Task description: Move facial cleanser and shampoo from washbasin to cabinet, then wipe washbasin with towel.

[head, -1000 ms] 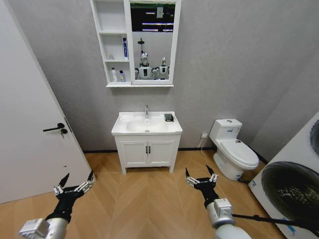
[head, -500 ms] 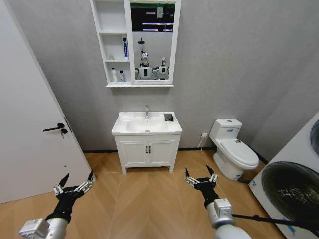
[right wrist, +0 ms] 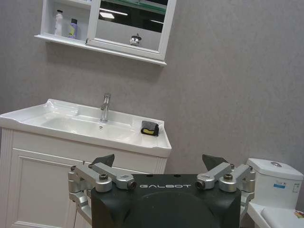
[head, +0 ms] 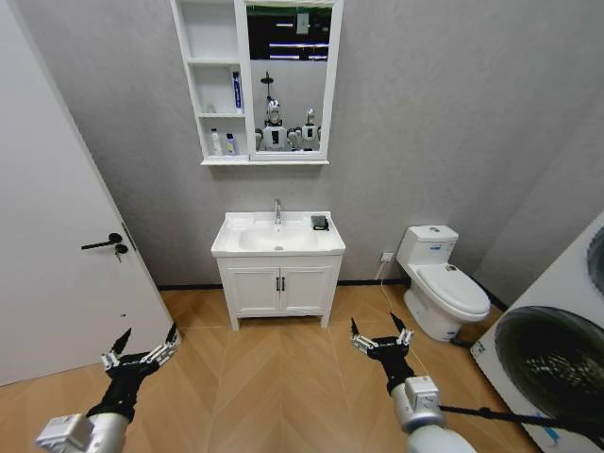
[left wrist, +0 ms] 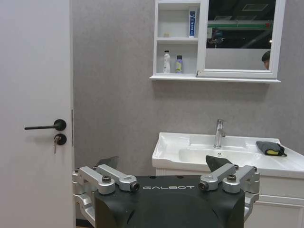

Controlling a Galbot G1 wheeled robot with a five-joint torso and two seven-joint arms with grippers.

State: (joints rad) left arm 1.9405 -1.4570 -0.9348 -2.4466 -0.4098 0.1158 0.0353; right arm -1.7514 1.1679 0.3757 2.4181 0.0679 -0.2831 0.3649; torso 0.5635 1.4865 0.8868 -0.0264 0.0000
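Both arms reach forward and low at the near edge of the scene, one on each side, well apart. The left gripper (head: 140, 350) sits at the near left, its black fingers spread wide and pointing toward the far wall, with the silver wrist joint trailing back toward the robot. The right gripper (head: 380, 336) sits at the near right, fingers likewise spread wide and empty, its grey wrist cylinder close behind. From the wrist cameras, the left gripper (left wrist: 164, 164) and the right gripper (right wrist: 159, 163) each show two dark fingertips held apart above silver linkages, nothing between them.
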